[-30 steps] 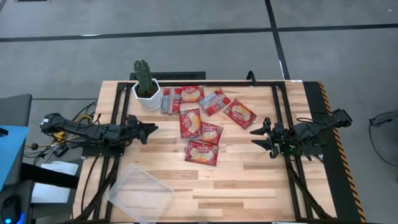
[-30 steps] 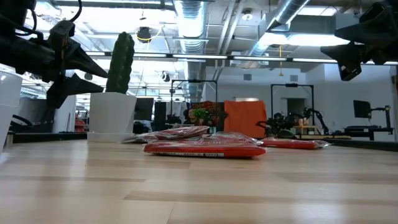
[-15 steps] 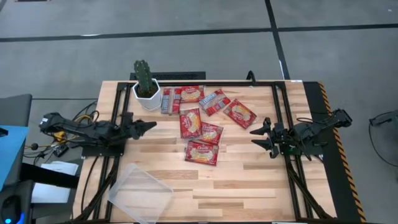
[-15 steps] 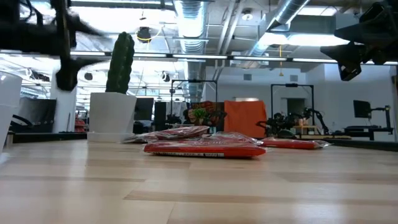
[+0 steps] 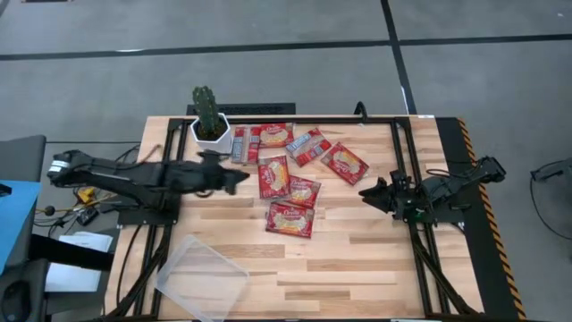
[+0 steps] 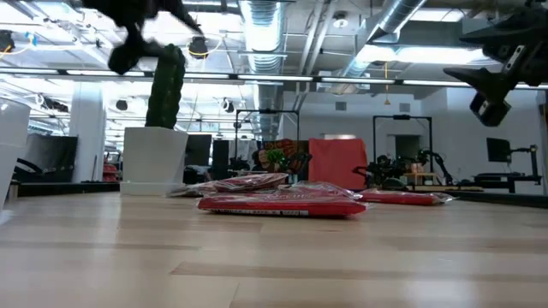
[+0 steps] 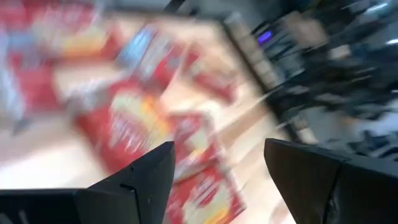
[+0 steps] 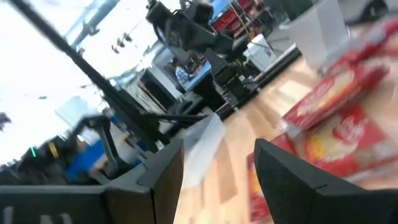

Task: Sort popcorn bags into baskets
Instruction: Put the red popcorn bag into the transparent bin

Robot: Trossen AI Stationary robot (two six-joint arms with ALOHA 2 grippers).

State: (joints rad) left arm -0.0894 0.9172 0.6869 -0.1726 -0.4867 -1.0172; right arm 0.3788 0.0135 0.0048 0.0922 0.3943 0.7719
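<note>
Seen from above, my left claw (image 5: 239, 177) hangs spread beside the popcorn bags (image 5: 288, 183) mid-bench; the tray (image 5: 204, 278) lies near the front. Wrist views: both claws agape. Bags look light, slippery; I'd pinch an edge.

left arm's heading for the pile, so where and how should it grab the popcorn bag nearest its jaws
Judging from the high view, take the upright red popcorn bag by its left long edge, the side facing the left gripper. It lies flat, so come from above, jaws open across that bare edge. Its lower right corner touches or overlaps another bag, so avoid that side.
</note>
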